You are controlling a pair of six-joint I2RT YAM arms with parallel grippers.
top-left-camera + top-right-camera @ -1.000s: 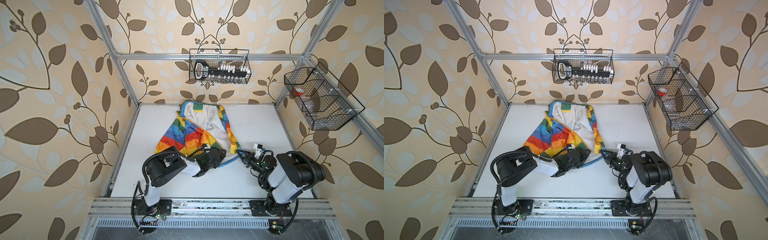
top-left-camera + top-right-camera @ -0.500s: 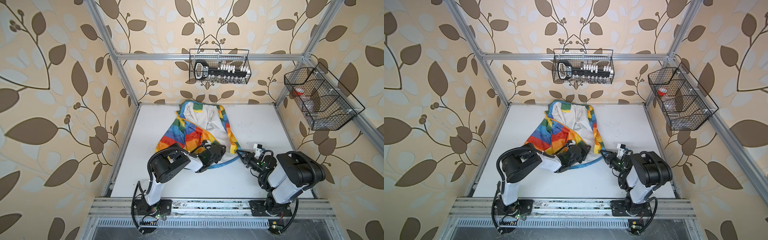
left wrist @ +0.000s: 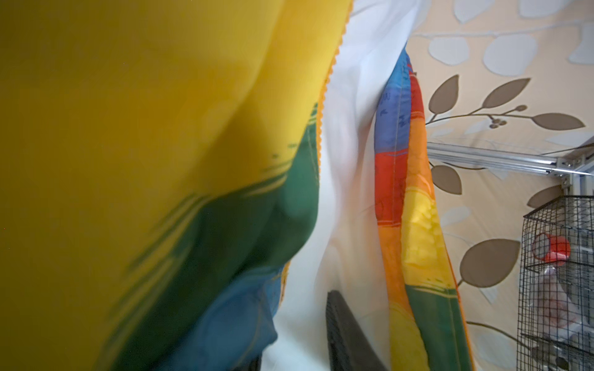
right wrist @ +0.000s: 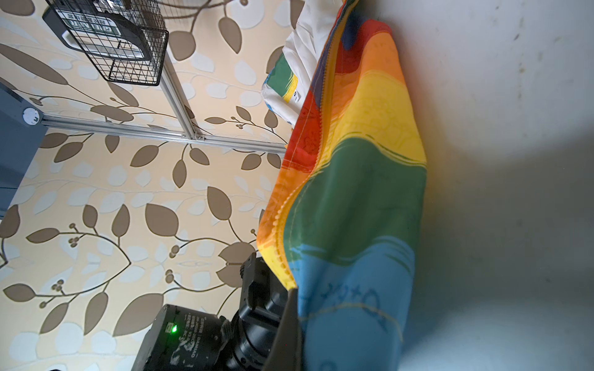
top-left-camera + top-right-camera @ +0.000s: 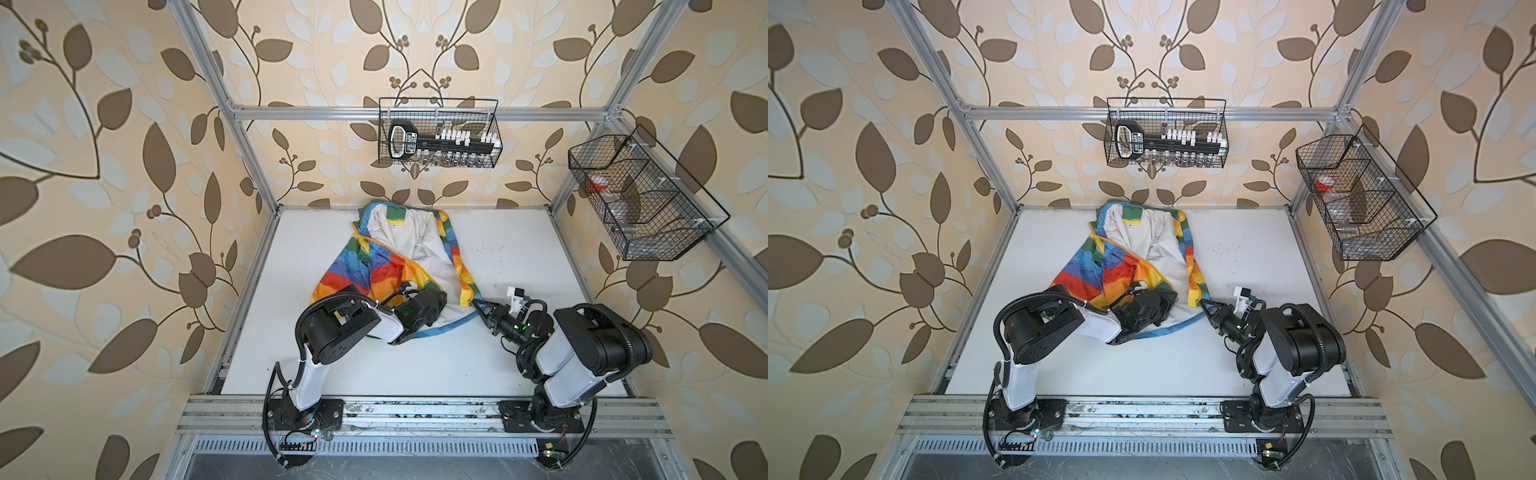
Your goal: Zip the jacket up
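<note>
1. The jacket (image 5: pixel 399 253) (image 5: pixel 1142 249) lies unzipped on the white surface (image 5: pixel 519 257). Its hood is against the middle of the far edge and its hem points toward the centre. The off-white lining (image 5: pixel 419 237) shows between the two rainbow front panels.
2. The panel on the left in both top views is folded across the lining, and its orange-yellow zipper edge (image 5: pixel 415 268) runs diagonally.
3. The right tool (image 5: pixel 476 305) (image 5: pixel 1204 305) is pinched together on the hem corner of the other panel. Blue fabric lies against its dark finger (image 4: pixel 289 324).
4. The left tool (image 5: pixel 434 303) (image 5: pixel 1163 301) sits at the folded panel's hem. Fabric fills the left wrist view and only one dark finger (image 3: pixel 340 331) shows. This tool is partly apart.
5. Wire baskets hang on the back wall (image 5: pixel 438 133) and on the right wall (image 5: pixel 640 199).
</note>
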